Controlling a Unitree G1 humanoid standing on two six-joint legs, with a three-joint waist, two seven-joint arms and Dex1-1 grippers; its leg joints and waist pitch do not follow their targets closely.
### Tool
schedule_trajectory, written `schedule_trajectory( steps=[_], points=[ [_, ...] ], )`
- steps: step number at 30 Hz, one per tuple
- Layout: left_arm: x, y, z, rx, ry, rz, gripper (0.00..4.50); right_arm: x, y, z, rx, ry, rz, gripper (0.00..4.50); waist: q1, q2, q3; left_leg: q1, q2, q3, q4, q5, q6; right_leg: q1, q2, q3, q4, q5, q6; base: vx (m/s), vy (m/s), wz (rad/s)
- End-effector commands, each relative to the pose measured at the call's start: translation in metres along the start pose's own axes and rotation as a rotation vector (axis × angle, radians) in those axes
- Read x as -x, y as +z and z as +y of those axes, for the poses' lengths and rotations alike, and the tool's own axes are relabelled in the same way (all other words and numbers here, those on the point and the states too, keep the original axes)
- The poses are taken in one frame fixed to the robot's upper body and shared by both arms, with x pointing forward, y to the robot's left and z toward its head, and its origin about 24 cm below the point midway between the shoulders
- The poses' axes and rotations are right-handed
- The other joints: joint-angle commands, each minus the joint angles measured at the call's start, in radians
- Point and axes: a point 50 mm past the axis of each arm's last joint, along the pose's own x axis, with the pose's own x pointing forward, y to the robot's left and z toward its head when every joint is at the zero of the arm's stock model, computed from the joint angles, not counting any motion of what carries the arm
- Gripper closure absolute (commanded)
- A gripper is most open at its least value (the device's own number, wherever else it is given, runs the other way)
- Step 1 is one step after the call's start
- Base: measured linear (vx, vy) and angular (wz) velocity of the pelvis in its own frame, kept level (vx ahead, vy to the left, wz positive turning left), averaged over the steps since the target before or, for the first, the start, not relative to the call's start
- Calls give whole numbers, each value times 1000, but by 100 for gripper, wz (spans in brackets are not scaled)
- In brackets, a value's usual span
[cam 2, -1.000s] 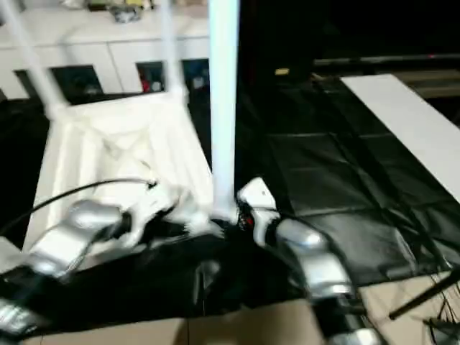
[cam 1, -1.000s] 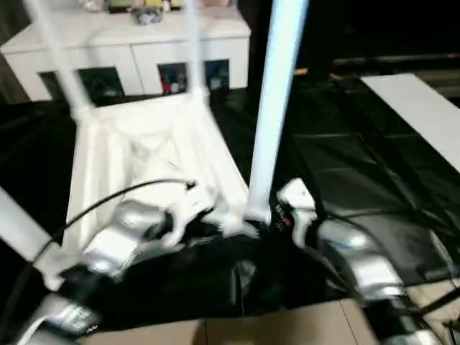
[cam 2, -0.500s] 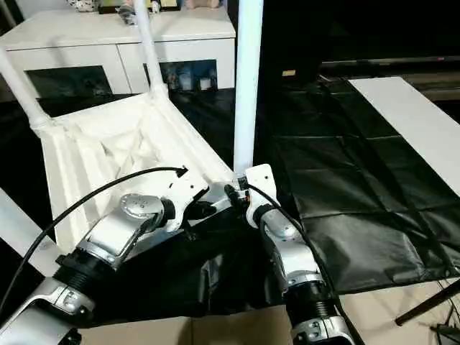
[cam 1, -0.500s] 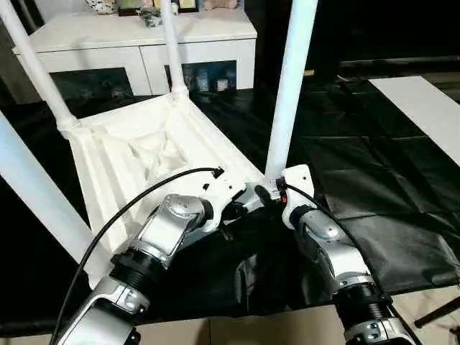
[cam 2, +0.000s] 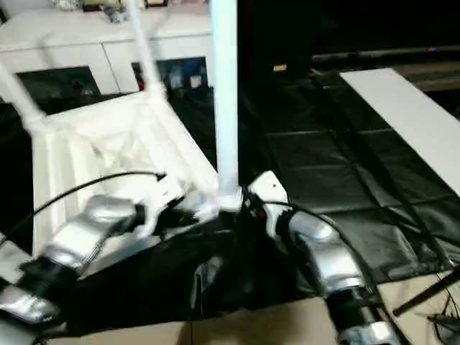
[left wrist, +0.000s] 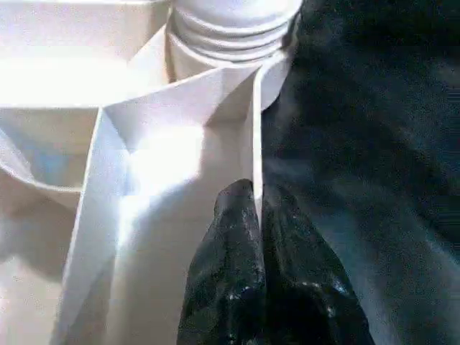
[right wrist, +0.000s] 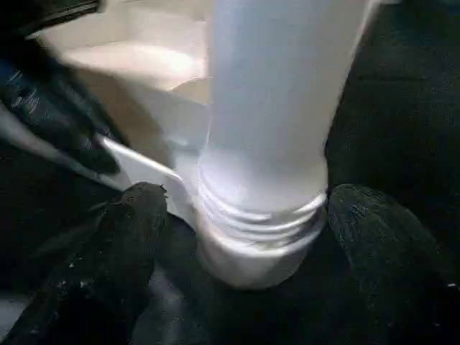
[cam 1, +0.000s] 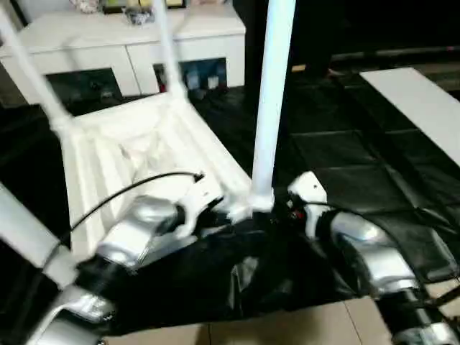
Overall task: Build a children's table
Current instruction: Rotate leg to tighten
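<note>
- The left gripper [left wrist: 255, 237] is pinched tight on the thin edge of the tabletop [cam 1: 136, 154], beside the near leg [cam 1: 272, 100].
- The right gripper [right wrist: 251, 237] stands wide apart around that leg's base, gripping nothing.
- The upturned tabletop lies on black sheeting [cam 1: 359, 158]; a white cabinet [cam 1: 108, 43] stands beyond.

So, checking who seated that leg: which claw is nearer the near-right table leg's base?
Right. The right claw straddles the leg's base, fingers apart; the left claw pinches the tabletop rim beside it.

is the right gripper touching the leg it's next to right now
Apart. In the right wrist view the right gripper stands open, its fingers on either side of the leg with dark gaps between.
</note>
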Motion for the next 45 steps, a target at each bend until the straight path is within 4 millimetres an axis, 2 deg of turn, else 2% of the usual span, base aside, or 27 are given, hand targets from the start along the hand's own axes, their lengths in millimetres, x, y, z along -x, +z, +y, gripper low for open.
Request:
schedule_trajectory(
  steps=[1, 2, 7, 13, 14, 16, 17, 18, 24, 28, 29, 33, 35, 38, 39, 42, 43, 44, 45],
  points=[
    [-5, -8, -11, 9, -108, 33, 450, -2, 7, 5, 24, 73, -32, 63, 2, -8, -49, -2, 28, -2, -56, -140, 90, 45, -63, 37, -71, -36, -267, 0, 0, 0],
    [-4, -8, -10, 11, -108, 32, 450, -2, 8, 6, 18, 82, -39, 63, 7, -5, -49, 3, 29, 1, -54, -143, 89, 42, -64, 39, -71, -32, -275, 0, 0, 0],
    [3, -10, -13, 15, -162, 33, 450, -3, 8, 8, 13, 132, -39, 63, 10, -5, -48, 0, 30, -3, -60, -154, 71, 46, -65, 37, -66, -47, -270, 0, 0, 0],
    [5, -12, -13, 14, -160, 38, 450, -2, -1, 12, 28, 190, 19, 63, 11, -12, -50, -3, 27, -2, -55, -127, 78, 50, -66, 36, -65, -23, -267, 0, 0, 0],
    [5, -12, -13, 14, -159, 38, 450, -1, -2, 12, 29, 190, 27, 78, 12, -11, -50, -4, 27, -2, -54, -122, 80, 50, -66, 36, -63, -22, -268, 0, 0, 0],
    [5, -12, -12, 15, -156, 39, 450, -1, -3, 10, 27, 185, 31, 78, 12, -10, -50, -3, 27, -2, -54, -123, 81, 49, -66, 36, -64, -30, -268, 0, 0, 0],
    [5, -12, -12, 15, -155, 39, 450, -2, -3, 10, 22, 181, 30, 91, 11, -10, -50, -3, 27, -2, -54, -123, 81, 49, -67, 36, -64, -31, -268, 0, 0, 0],
    [6, -12, -12, 15, -153, 41, 450, -2, -2, 8, 20, 171, 28, 112, 11, -6, -50, -2, 27, -2, -54, -126, 79, 48, -67, 35, -64, -35, -268, 0, 0, 0],
    [6, -14, -13, 21, -160, 42, 450, -2, -2, 8, 6, 171, 13, 159, 10, -8, -51, -4, 26, -3, -53, -126, 78, 51, -66, 35, -63, -22, -270, 0, 0, 0],
    [7, -15, -14, 26, -161, 42, 450, -1, -3, 11, -6, 187, 8, 176, 10, -7, -52, -4, 26, -3, -52, -116, 83, 51, -65, 35, -61, -7, -274, 0, 0, 0],
    [7, -15, -14, 27, -161, 42, 450, -1, -3, 12, -8, 190, 7, 177, 9, -12, -52, -4, 26, -2, -52, -116, 85, 51, -64, 34, -61, -6, -274, 0, 0, 0],
    [8, -17, -16, 45, -176, 40, 450, -1, -4, 13, -25, 204, 2, 180, 10, -5, -52, -5, 27, -3, -51, -112, 87, 51, -66, 34, -59, -6, -275, 0, 0, 0],
    [5, -18, -17, 53, -161, 44, 450, -3, -5, 10, -34, 139, -1, 180, 9, -7, -52, -5, 26, -3, -51, -113, 86, 51, -65, 34, -60, -6, -275, 0, 0, 0],
    [-4, -18, -12, 69, -77, 44, 450, -10, -6, 3, -74, -21, -14, 180, 2, -9, -45, -5, 25, -1, -56, -152, 67, 47, -66, 34, -68, -79, -267, 0, 0, 0],
    [-8, -17, -9, 78, -30, 40, 450, -14, -7, 1, -97, -80, -18, 180, 0, -10, -41, -3, 25, -2, -61, -187, 50, 45, -66, 34, -76, -159, -251, 0, 0, 0],
    [-25, -12, -2, 126, 111, 26, 450, -27, -10, 0, -211, -298, -33, 180, 0, -10, -39, 5, 23, -5, -64, -230, 15, 41, -69, 37, -87, -288, -211, 0, 0, 0],
    [-34, -9, 1, 162, 176, 21, 450, -33, -11, 2, -260, -393, -31, 180, -1, -13, -39, 1, 21, -7, -67, -230, 8, 42, -69, 37, -89, -318, -189, 0, 0, 0],
    [-38, -7, 2, 175, 206, 22, 450, -36, -13, 3, -283, -437, -26, 180, -2, -8, -37, 5, 21, -8, -67, -238, 1, 34, -69, 37, -95, -345, -177, 0, 0, 0],
    [-46, -4, 5, 194, 262, 28, 450, -41, -15, 5, -324, -510, -17, 180, -6, -12, -36, 6, 20, -7, -69, -255, -4, 31, -66, 39, -99, -364, -165, 0, 0, 0]
  ],
)
